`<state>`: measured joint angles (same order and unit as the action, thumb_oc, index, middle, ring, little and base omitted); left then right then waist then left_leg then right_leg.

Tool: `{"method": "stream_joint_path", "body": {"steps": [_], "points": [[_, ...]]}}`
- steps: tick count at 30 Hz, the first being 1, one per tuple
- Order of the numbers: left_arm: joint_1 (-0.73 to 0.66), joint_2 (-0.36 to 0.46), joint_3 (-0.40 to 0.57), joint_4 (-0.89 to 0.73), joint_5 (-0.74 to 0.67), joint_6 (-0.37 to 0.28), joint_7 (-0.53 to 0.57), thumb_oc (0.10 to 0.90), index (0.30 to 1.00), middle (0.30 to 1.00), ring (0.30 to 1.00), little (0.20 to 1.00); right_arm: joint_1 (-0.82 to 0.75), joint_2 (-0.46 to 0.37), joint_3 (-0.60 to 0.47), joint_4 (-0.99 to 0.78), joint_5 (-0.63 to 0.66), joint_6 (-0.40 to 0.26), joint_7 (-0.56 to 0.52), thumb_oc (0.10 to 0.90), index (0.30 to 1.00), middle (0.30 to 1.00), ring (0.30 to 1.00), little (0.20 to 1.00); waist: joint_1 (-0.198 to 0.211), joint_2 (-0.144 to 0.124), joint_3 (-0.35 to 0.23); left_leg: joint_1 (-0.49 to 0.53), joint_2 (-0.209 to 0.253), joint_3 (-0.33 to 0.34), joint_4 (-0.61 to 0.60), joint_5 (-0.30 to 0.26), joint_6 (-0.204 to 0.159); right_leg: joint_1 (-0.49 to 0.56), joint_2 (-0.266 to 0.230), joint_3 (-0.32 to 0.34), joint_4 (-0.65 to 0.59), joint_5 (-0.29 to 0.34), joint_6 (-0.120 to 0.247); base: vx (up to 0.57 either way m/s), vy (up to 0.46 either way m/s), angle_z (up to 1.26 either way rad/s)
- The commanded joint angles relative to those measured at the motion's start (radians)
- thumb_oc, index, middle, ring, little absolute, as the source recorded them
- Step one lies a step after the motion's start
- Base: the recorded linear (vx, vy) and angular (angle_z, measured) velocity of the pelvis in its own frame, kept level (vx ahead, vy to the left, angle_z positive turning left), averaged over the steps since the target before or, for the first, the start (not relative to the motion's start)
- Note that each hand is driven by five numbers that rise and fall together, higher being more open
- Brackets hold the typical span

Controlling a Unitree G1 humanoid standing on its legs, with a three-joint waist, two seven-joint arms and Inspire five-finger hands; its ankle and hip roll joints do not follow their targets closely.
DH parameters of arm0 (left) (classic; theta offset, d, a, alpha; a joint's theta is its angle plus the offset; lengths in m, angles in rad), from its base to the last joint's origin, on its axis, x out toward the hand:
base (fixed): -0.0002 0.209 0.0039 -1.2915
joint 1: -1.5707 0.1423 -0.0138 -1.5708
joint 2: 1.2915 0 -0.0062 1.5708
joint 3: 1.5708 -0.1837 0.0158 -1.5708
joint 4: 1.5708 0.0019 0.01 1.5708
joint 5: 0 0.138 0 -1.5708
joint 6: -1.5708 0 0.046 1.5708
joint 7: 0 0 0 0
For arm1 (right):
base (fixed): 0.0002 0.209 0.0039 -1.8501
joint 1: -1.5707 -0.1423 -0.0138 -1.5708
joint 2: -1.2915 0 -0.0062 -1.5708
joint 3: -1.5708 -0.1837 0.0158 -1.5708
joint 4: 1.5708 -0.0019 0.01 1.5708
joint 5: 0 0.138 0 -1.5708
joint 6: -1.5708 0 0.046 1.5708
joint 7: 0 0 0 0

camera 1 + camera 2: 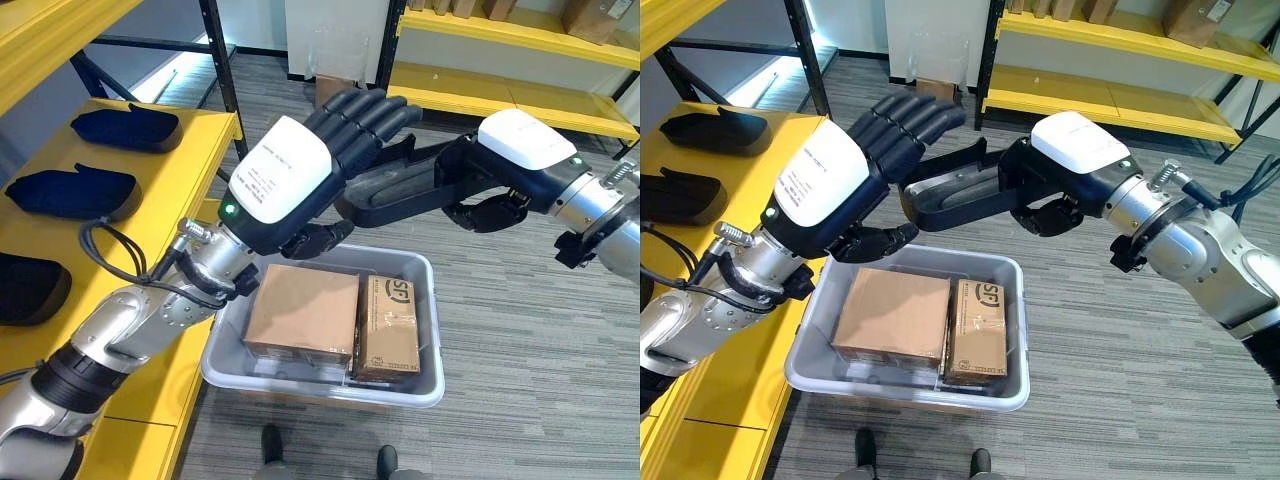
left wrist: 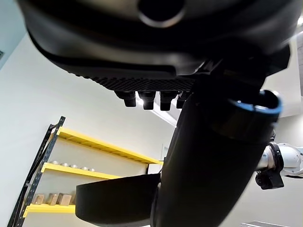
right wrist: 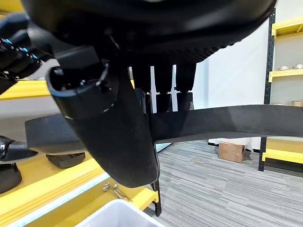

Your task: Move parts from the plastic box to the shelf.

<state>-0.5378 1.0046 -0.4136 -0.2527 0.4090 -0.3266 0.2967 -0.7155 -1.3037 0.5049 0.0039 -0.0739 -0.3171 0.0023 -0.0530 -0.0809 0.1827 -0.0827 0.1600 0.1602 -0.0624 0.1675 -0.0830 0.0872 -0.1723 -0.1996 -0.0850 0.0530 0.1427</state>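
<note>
While three dark parts (image 1: 125, 128) already lie on the yellow shelf (image 1: 190, 180), another black part (image 1: 960, 195) hangs above the plastic box (image 1: 425, 330), pinched by the right hand (image 1: 1060, 200), with the left hand's (image 1: 330, 165) straight fingers close by; cardboard boxes (image 1: 305, 312) remain inside.

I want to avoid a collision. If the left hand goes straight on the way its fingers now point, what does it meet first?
Probably the black part that the right hand holds over the plastic box. The left hand's straight fingers already lie just beside it; depth is unclear.
</note>
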Motion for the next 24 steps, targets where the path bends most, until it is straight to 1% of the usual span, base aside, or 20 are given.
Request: {"method": "stream_joint_path", "body": {"steps": [1, 7, 8, 11, 19, 21, 24], "points": [[-0.040, -0.024, 0.011, 0.028, 0.001, -0.007, 0.074, 0.900, 1.000, 1.000, 1.000, 1.000, -0.190, 0.028, 0.019, -0.001, 0.100, -0.023, -0.109, 0.400, 0.300, 0.300, 0.300, 0.300, 0.010, -0.013, -0.167, 0.047, 0.149, 0.061, -0.025, -0.027, -0.106, 0.081, -0.022, -0.004, -0.002, -0.087, 0.055, 0.00, 0.000, 0.00], [0.027, -0.007, 0.062, 0.020, 0.007, -0.010, 0.076, 0.900, 1.000, 1.000, 1.000, 1.000, -0.168, 0.023, 0.000, -0.002, 0.105, -0.027, -0.110, 0.400, 0.300, 0.300, 0.300, 0.300, 0.014, -0.013, -0.168, 0.055, 0.148, 0.065, -0.025, -0.030, -0.106, 0.087, -0.022, -0.001, -0.002, -0.091, 0.054, 0.00, 0.000, 0.00], [0.054, -0.001, 0.086, 0.016, 0.005, -0.010, 0.077, 0.900, 1.000, 1.000, 1.000, 1.000, -0.155, 0.023, -0.011, -0.001, 0.105, -0.027, -0.108, 0.400, 0.300, 0.300, 0.300, 0.300, 0.015, -0.013, -0.169, 0.057, 0.148, 0.064, -0.025, -0.032, -0.105, 0.088, -0.022, -0.002, -0.002, -0.091, 0.054, 0.00, 0.000, 0.00], [0.092, 0.001, 0.116, 0.009, 0.004, -0.011, 0.078, 0.900, 1.000, 1.000, 1.000, 1.000, -0.135, 0.022, -0.030, -0.001, 0.102, -0.028, -0.106, 0.400, 0.300, 0.300, 0.300, 0.300, 0.017, -0.013, -0.170, 0.058, 0.148, 0.063, -0.025, -0.032, -0.106, 0.092, -0.023, -0.002, -0.002, -0.093, 0.053, 0.01, 0.002, -0.07], [0.115, -0.019, 0.123, 0.016, 0.000, -0.014, 0.076, 0.900, 1.000, 1.000, 1.000, 1.000, -0.115, 0.022, -0.052, -0.011, 0.104, -0.034, -0.106, 0.400, 0.300, 0.300, 0.300, 0.300, 0.014, -0.013, -0.173, 0.061, 0.146, 0.065, -0.025, -0.034, -0.105, 0.097, -0.022, -0.004, -0.002, -0.096, 0.051, 0.00, 0.001, -0.01], [0.118, -0.062, 0.110, 0.041, 0.000, -0.008, 0.076, 0.900, 1.000, 1.000, 1.000, 1.000, -0.123, 0.029, -0.054, -0.024, 0.112, -0.038, -0.102, 0.400, 0.300, 0.300, 0.300, 0.300, 0.011, -0.017, -0.174, 0.064, 0.146, 0.068, -0.025, -0.036, -0.103, 0.093, -0.023, 0.000, -0.002, -0.096, 0.051, 0.00, 0.000, 0.00], [0.117, -0.071, 0.105, 0.049, 0.002, -0.007, 0.074, 0.900, 1.000, 1.000, 1.000, 1.000, -0.132, 0.032, -0.047, -0.023, 0.115, -0.037, -0.102, 0.400, 0.300, 0.300, 0.300, 0.300, 0.011, -0.018, -0.174, 0.065, 0.148, 0.070, -0.025, -0.036, -0.103, 0.092, -0.023, 0.002, -0.002, -0.097, 0.051, 0.00, 0.000, 0.00]]}}
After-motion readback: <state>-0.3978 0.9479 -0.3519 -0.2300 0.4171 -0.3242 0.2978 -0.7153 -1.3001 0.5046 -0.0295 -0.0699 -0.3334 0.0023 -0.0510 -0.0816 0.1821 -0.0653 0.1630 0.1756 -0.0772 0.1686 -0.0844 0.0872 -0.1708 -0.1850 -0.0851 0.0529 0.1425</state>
